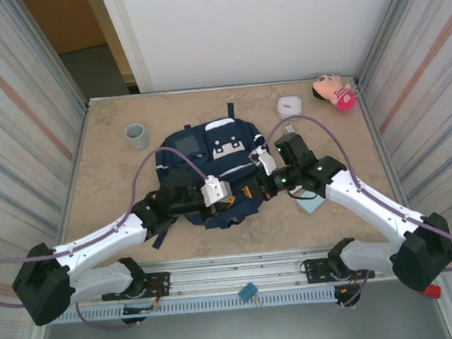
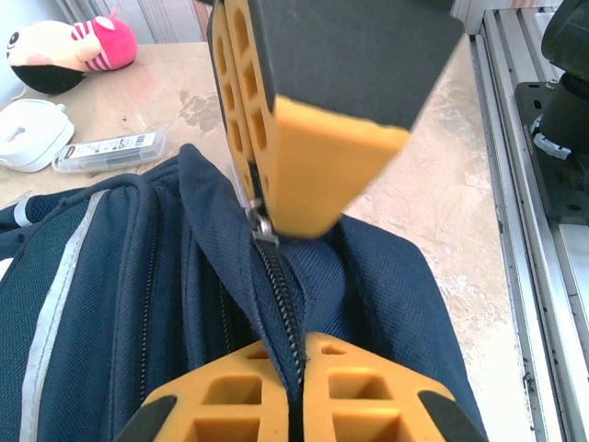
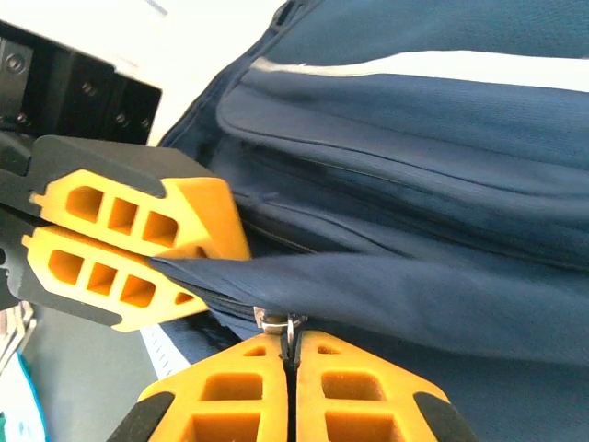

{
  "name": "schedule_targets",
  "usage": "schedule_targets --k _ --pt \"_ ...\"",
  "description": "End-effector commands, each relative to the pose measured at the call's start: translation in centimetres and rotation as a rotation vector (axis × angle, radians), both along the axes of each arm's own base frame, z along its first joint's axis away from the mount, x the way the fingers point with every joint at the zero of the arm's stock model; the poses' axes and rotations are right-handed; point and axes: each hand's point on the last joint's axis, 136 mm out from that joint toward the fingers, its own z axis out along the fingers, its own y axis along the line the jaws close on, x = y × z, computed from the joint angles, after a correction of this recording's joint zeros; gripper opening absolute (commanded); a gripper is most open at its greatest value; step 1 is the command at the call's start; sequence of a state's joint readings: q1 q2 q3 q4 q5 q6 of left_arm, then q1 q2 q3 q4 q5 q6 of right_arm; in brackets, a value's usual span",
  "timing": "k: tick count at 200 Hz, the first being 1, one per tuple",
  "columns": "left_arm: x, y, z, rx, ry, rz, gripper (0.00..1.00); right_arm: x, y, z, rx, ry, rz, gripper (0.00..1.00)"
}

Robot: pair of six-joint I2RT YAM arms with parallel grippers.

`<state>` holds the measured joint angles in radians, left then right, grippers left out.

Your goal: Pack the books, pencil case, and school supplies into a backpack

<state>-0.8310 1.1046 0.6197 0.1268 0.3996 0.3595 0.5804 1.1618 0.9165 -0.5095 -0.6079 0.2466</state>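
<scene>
Pretty early in the job, from the look of it. The backpack lies in the middle of the desk and its zip looks closed along the stretch the left wrist camera shows, so nothing can go in yet.

The left gripper has its jaws pressed together on a fold of the bag's fabric right by the zip. The right gripper is clamped tight on the zip pull. Best guess: one is bracing the bag while the other gets ready to drag the zip open.

What's left is basically everything. The pencil case sits toward the near right of the desk, partly under the right arm. The white packet lies past the bag toward the far right corner, just beside a white box, with a plush toy further into that corner.

Room-wise, the two grippers are nose to nose at the bag's near edge, so there's hardly any slack between them. The left half of the desk is mostly open, apart from a cup toward the far left. The far right corner is the crowded bit, and walls close in both side edges.
</scene>
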Motion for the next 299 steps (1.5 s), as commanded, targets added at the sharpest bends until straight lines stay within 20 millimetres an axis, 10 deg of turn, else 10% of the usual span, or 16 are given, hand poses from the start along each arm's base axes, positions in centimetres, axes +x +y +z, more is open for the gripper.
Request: schedule_targets --k 1,47,65,94,149,186,220,299 --pt "-0.2 0.9 3.3 -0.083 -0.08 0.003 0.0 1.6 -3.6 -0.4 -0.048 -0.014 -0.123 0.0" --pt "-0.7 4.1 1.7 -0.012 -0.075 0.074 0.02 1.9 -3.1 0.9 0.016 -0.011 -0.083 0.0" --pt "-0.9 4.6 1.7 -0.01 -0.071 0.085 0.2 1.1 -1.3 2.2 0.056 -0.05 -0.025 0.0" --pt "-0.5 3.7 3.7 -0.033 -0.021 0.105 0.56 0.1 0.9 4.2 0.088 -0.095 0.036 0.0" --pt "0.7 -0.1 3.9 0.037 0.017 0.074 0.66 -0.5 2.6 5.3 0.106 -0.115 0.078 0.0" --pt "1.7 0.0 1.4 0.119 0.012 0.105 0.36 -0.8 2.2 6.3 0.124 -0.143 0.077 0.0" --pt "0.7 0.7 2.4 0.087 -0.04 0.069 0.01 1.6 -0.7 3.3 0.068 -0.082 -0.071 0.0" --pt "-2.4 2.4 10.1 -0.161 -0.155 -0.055 0.0 11.9 -8.2 -3.6 0.023 -0.023 -0.581 0.0"
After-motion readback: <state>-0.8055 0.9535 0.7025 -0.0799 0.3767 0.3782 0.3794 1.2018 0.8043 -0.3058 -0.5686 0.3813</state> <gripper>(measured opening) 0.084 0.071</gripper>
